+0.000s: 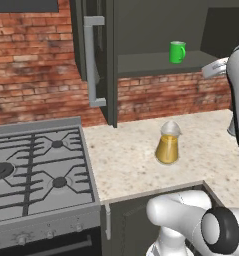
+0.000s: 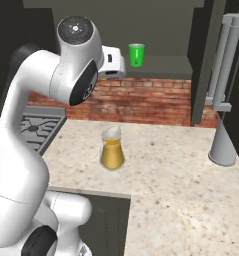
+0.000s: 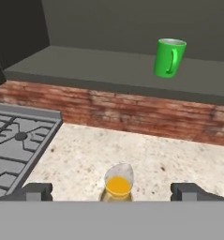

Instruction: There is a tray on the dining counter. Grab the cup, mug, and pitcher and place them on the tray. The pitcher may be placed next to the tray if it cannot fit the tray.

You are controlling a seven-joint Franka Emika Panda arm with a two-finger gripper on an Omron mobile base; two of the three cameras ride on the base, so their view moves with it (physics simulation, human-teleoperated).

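pitcher (image 3: 118, 184) below, mug (image 3: 169, 57) on shelf (image 3: 104, 70)

Pitcher (image 1: 167, 145) is clear smooth glass, kinda shiny, amber liquid inside. Mug (image 1: 177, 52) looks like glossy green plastic or glazed ceramic, can't tell which. Counter (image 2: 191, 190) is speckled beige stone, fairly matt. Back wall (image 1: 31, 70) is rough red brick. Stove (image 1: 36, 170) at 9 o'clock of the pitcher is brushed grey metal, dark matt grates

I can read no text, label, brand, number or sign on any surface or object in my camera views.
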